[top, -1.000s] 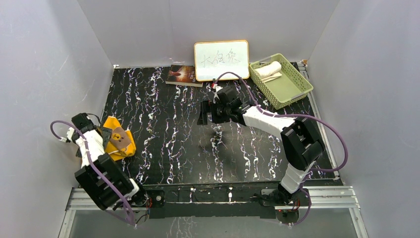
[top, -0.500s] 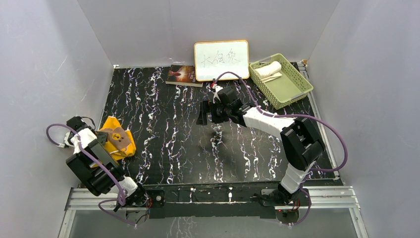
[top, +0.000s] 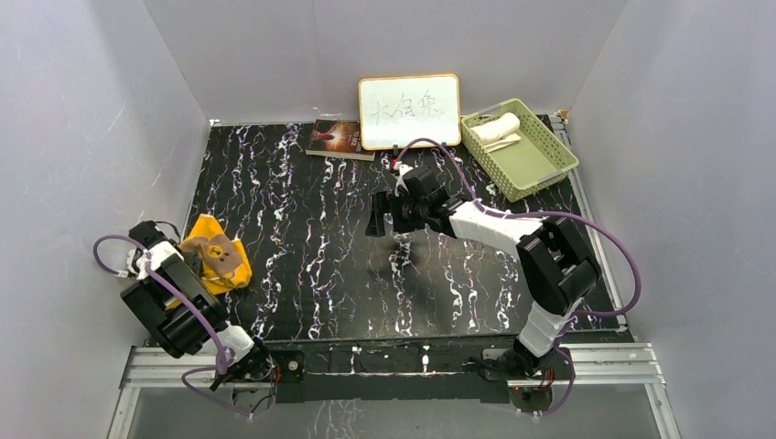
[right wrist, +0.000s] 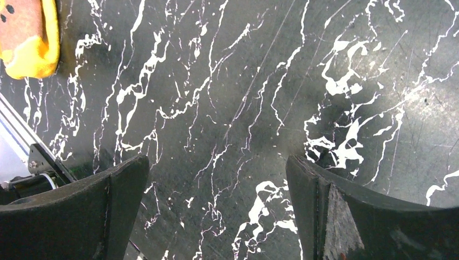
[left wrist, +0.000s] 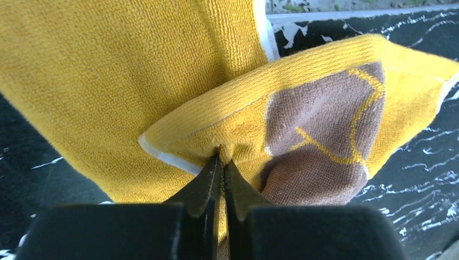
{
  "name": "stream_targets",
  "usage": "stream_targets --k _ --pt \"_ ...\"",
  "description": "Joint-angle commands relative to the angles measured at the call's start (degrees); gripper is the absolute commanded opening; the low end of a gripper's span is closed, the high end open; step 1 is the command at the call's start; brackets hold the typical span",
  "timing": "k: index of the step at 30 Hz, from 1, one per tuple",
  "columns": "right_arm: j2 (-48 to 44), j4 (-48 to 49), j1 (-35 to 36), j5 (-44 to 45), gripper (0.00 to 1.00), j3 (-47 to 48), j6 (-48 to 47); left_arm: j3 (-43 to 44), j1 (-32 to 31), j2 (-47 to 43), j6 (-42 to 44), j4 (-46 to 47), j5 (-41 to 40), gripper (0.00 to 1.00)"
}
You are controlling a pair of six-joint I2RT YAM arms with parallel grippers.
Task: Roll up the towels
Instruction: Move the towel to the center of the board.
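We have the left jaws pressed together on a fold of the orange-yellow towel (left wrist: 108, 81), right at its white hem (left wrist: 162, 158). The right jaws stand wide apart with nothing between them, over bare black marbled worktop (top: 311, 247).

The step in hand looks to us like drawing this crumpled towel out flat so it can be rolled. To do it well, we should make sure the pinch holds the edge itself and not several bunched layers. We should then pull low and slowly along the worktop, since limp terry may slide out of such thin tips. Bringing the right jaws across to pin the far edge would keep the cloth from merely dragging along.

The yellow towel sits at the very tips of the left jaws and spreads ahead of them and to both sides. Its brown bear patch (left wrist: 319, 135) is just right of the tips. From the right jaws it is well apart, only a corner showing far off past their left finger. The cream-white towel (top: 496, 128) lies in the green basket (top: 535, 157), well apart from both pairs and nearer the right jaws.
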Motion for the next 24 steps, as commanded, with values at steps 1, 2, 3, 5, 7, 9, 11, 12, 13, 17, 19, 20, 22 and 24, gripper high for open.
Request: stream_targets --k 1,2,3,5,7,9,11,12,13,17,19,20,22,24 --pt "-2.84 2.46 -0.12 -0.35 0.98 -0.41 -0.52 -3.10 -1.51 0.13 -1.07 3.04 6.78 0.00" --pt "-2.80 2.46 -0.17 -0.35 0.98 -0.42 -0.52 -3.74 -2.98 -0.29 -1.44 3.61 7.05 0.00" --pt "-2.73 2.46 -0.14 -0.35 0.98 -0.42 -0.52 -4.26 -5.05 -0.80 -2.05 3.94 6.84 0.00" --pt "-3.04 2.46 -0.14 -0.35 0.98 -0.86 -0.52 -4.41 -10.57 -2.25 -3.33 4.38 5.43 0.00" --pt "-4.07 2.46 -0.22 -0.35 0.98 -1.99 -0.52 -3.43 -17.11 -4.07 -5.08 3.93 3.18 0.00" --pt "-5.93 2.46 -0.49 -0.35 0.98 -3.81 -0.52 -1.43 -23.42 -6.01 -6.68 2.93 0.45 0.00" --pt "-7.98 2.46 -0.77 -0.35 0.98 -5.32 -0.52 0.98 -28.88 -7.50 -7.52 2.53 -0.57 0.00" --pt "-8.81 2.46 -1.04 -0.35 0.98 -5.90 -0.52 2.39 -31.23 -8.01 -7.40 2.35 -0.89 0.00" --pt "-9.68 2.46 -1.29 -0.35 0.98 -6.34 -0.52 4.13 -33.72 -8.31 -6.81 2.12 -1.56 0.00" --pt "-12.47 2.46 -4.59 -0.35 0.98 -7.22 -0.52 12.39 -42.49 -7.07 -0.99 1.87 -0.54 0.00" --pt "-13.29 2.46 -7.21 -0.35 0.98 -7.21 -0.52 14.15 -46.16 -6.12 2.33 3.11 1.99 0.00" --pt "-13.42 2.46 -8.03 -0.35 0.98 -6.85 -0.52 14.43 -48.17 -5.94 3.37 3.78 2.42 0.00" --pt "-13.15 2.46 -8.85 -0.35 0.98 -5.43 -0.52 14.28 -52.37 -6.03 4.97 4.86 2.50 0.00" --pt "-13.03 2.46 -8.95 -0.35 0.98 -4.05 -0.52 13.50 -57.03 -6.84 7.14 6.92 2.33 0.00"
